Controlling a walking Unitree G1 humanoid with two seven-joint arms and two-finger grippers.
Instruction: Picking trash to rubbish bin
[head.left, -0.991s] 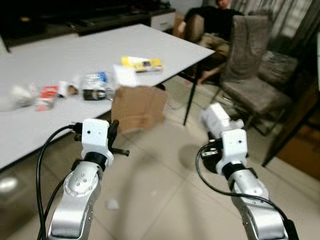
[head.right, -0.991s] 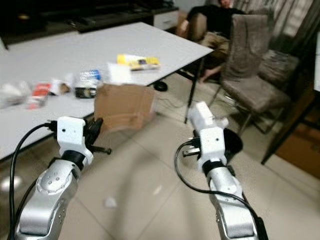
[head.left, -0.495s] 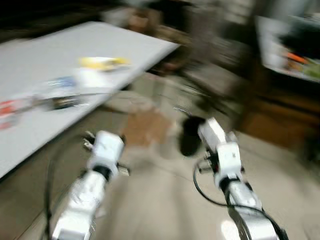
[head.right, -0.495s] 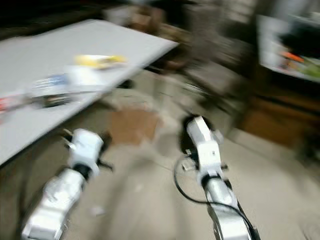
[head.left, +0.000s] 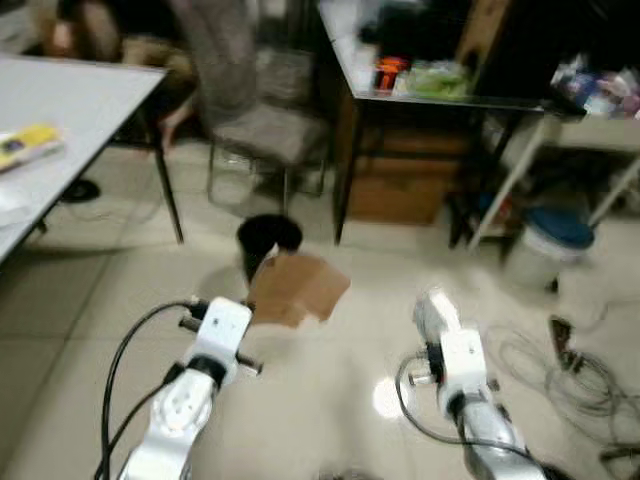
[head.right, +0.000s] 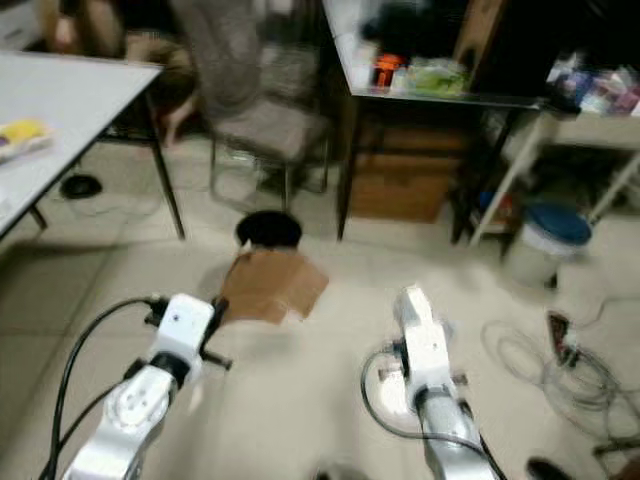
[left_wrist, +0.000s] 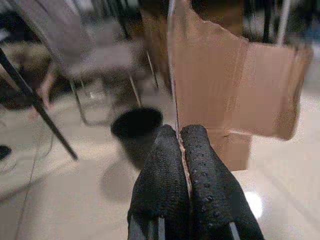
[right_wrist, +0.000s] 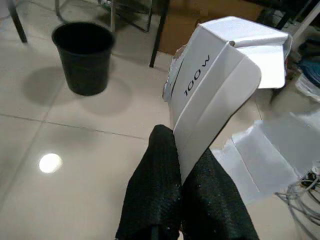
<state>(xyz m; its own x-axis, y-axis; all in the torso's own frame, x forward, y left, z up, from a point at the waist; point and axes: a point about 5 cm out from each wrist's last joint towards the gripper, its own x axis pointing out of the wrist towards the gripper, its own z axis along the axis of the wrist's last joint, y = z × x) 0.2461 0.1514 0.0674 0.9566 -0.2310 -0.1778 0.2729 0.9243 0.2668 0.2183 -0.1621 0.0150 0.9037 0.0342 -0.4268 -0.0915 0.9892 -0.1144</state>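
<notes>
Left wrist view: left gripper (left_wrist: 184, 150) fingers clamp cardboard (left_wrist: 220, 85); right wrist view: right gripper (right_wrist: 182, 175) fingers clamp a white box (right_wrist: 215, 90). Best to stop directly above the bin (right_wrist: 85, 55) before releasing.

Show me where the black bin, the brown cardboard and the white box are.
black bin (right_wrist: 84, 57), right wrist view, outer wall.
brown cardboard (left_wrist: 215, 85), left wrist view, flat face.
white box (right_wrist: 210, 95), right wrist view, printed side.

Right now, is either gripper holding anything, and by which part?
Left gripper pinches the torn brown cardboard piece by its lower edge. Right gripper pinches the folded white carton by its bottom edge.
</notes>
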